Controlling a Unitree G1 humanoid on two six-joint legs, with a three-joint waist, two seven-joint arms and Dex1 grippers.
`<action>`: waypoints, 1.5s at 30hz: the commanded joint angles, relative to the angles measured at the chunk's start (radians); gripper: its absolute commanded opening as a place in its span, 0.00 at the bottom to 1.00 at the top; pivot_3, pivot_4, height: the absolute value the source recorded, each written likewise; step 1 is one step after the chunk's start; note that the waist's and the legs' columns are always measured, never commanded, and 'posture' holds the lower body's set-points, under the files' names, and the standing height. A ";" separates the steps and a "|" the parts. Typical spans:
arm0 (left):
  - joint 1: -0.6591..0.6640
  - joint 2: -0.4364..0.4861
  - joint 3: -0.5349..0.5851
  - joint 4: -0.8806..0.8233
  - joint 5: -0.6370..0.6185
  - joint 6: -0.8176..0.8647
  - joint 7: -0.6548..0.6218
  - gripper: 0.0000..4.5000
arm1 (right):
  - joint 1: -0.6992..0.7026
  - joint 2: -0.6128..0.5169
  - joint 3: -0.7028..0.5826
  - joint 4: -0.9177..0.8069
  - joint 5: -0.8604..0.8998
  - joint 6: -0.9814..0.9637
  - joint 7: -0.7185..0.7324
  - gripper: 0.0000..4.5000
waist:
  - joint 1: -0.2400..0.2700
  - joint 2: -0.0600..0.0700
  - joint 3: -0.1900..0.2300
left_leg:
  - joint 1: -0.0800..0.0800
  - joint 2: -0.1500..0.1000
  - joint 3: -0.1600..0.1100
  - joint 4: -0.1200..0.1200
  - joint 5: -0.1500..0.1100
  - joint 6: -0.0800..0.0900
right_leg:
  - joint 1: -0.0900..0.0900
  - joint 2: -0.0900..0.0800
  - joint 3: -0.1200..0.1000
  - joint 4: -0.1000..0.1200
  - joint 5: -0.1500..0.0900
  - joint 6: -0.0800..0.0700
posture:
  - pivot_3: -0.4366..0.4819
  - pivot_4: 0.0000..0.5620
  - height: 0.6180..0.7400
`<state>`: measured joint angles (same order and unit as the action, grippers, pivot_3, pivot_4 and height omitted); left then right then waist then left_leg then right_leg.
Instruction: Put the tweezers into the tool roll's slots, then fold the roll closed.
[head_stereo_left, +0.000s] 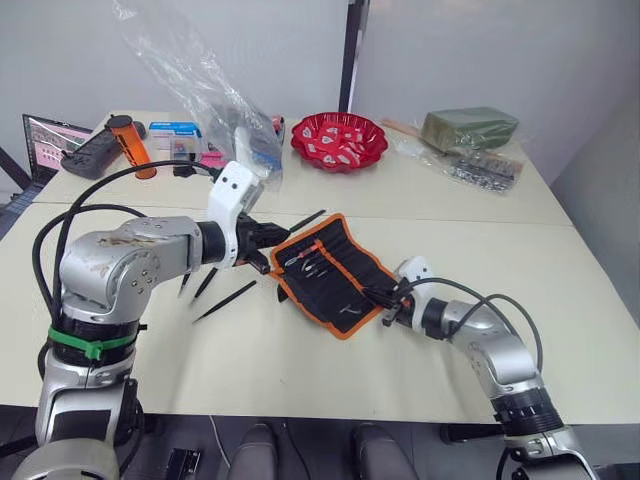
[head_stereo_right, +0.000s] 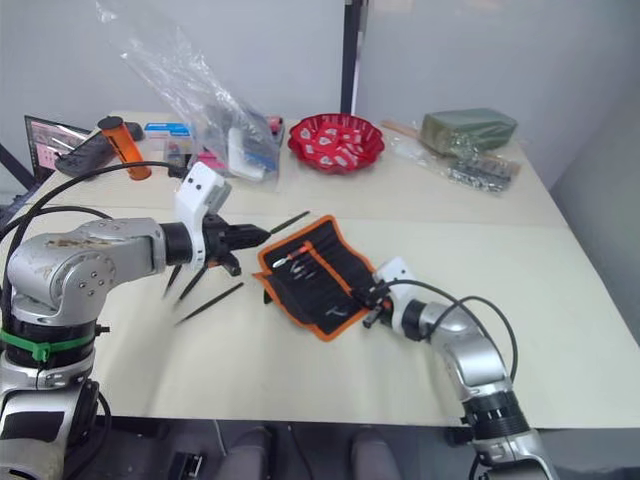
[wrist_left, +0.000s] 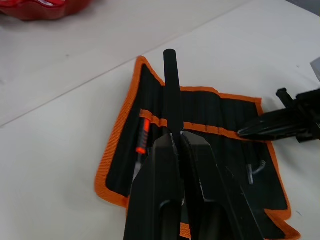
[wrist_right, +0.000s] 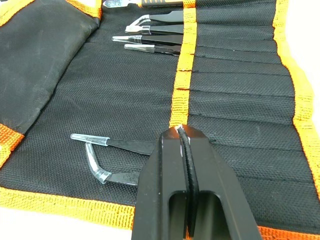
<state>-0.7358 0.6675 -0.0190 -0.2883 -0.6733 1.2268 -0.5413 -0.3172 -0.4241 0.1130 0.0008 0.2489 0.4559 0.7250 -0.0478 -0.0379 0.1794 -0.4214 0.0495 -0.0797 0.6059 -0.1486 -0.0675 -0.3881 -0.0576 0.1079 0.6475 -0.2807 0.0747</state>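
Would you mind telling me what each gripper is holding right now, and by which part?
The left gripper pinches a slim black tweezer near its lower end, above the black orange-edged fabric tool roll. The right gripper pinches the roll's orange pocket trim.

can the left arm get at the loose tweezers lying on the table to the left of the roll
Probably not right now: the left end effector is already shut on a tweezer over the tool roll. The loose tweezers lie in open view on the table.
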 joint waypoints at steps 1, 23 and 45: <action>-0.022 0.065 -0.094 -0.024 0.016 -0.020 -0.104 0.01 | 0.030 -0.020 0.022 0.072 -0.033 0.074 -0.017 0.00 | 0.000 0.000 0.000 | 0.000 0.000 0.000 0.000 0.000 0.000 | 0.000 0.000 0.000 0.000 0.000 0.000 | 0.48 0.27 1.00; -0.009 -0.092 -0.322 0.089 0.225 -0.015 -0.046 0.01 | 0.037 -0.014 0.029 0.078 -0.039 0.106 -0.044 0.00 | 0.003 -0.002 -0.002 | 0.000 0.000 0.000 0.001 0.000 0.000 | 0.001 0.000 0.000 0.000 0.000 0.000 | 0.48 0.27 1.00; -0.067 -0.081 -0.325 0.051 0.217 0.144 -0.072 0.01 | 0.027 -0.016 0.031 0.088 -0.043 0.099 -0.044 0.00 | 0.002 -0.002 -0.003 | 0.001 0.000 0.000 0.001 0.000 0.000 | 0.001 0.000 0.000 0.000 0.000 0.001 | 0.48 0.27 1.00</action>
<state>-0.7917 0.5917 -0.3476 -0.1946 -0.4405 1.3586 -0.6037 -0.3261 -0.4313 0.1231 0.0048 0.2490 0.4941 0.7145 -0.0460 -0.0402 0.1763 -0.4209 0.0493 -0.0796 0.6075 -0.1485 -0.0673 -0.3869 -0.0576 0.1083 0.6474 -0.2803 0.0753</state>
